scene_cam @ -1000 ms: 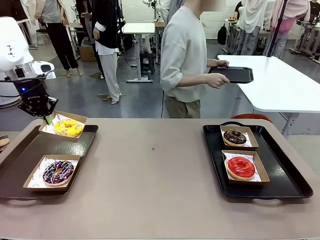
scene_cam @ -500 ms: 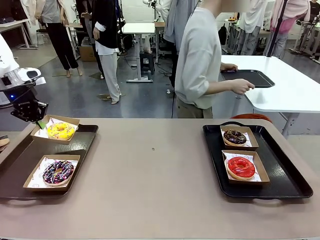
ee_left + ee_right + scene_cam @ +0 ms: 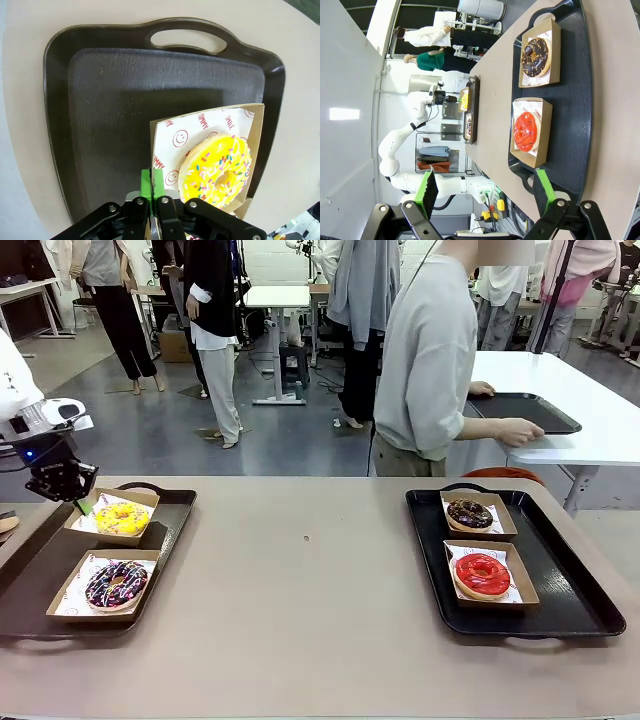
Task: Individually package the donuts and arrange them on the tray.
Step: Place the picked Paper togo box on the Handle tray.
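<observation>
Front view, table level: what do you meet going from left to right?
Left end effector gripping the yellow donut's box → left tray with the striped donut → bare tabletop → right tray with chocolate donut and red donut.

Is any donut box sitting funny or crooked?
Yes. The yellow donut's box is tipped up, off the left tray, because the left gripper pinches its edge. In the left wrist view, the yellow donut has slid toward one side. The other three boxes lie flat.
</observation>
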You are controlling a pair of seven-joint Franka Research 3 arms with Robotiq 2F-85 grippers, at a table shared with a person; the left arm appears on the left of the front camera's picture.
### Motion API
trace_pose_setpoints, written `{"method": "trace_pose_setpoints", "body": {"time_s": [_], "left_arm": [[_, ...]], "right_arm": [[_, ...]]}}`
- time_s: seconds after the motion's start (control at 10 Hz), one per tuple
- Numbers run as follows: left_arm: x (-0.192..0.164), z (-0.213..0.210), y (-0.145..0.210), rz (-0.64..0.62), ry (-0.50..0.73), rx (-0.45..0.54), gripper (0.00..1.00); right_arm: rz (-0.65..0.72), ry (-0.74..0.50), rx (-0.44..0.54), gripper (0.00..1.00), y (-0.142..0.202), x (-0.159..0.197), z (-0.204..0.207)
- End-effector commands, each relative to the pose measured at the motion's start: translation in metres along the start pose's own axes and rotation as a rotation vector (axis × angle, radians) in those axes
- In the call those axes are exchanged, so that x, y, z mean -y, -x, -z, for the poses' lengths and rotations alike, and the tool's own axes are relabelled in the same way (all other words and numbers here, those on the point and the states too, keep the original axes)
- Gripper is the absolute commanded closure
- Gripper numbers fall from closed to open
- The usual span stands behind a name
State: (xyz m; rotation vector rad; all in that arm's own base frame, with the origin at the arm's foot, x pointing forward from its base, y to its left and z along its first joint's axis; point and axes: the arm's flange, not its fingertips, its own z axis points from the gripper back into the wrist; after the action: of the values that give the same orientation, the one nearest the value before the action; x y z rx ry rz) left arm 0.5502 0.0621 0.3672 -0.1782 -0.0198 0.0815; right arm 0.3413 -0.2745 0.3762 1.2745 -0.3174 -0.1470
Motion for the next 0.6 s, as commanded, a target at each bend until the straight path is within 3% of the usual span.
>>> {"method": "trace_pose_setpoints", "body": {"time_s": [0.0,0.5], "left_arm": [[-0.008,0.005,0.001,-0.007,0.01,0.023,0.99],[-0.004,0.017,-0.011,-0.021,-0.015,0.027,0.99]], "right_arm": [[-0.002,0.003,-0.001,0.0,0.001,-0.001,-0.001],[-0.002,0.003,-0.001,0.0,0.001,-0.001,-0.001]]}}
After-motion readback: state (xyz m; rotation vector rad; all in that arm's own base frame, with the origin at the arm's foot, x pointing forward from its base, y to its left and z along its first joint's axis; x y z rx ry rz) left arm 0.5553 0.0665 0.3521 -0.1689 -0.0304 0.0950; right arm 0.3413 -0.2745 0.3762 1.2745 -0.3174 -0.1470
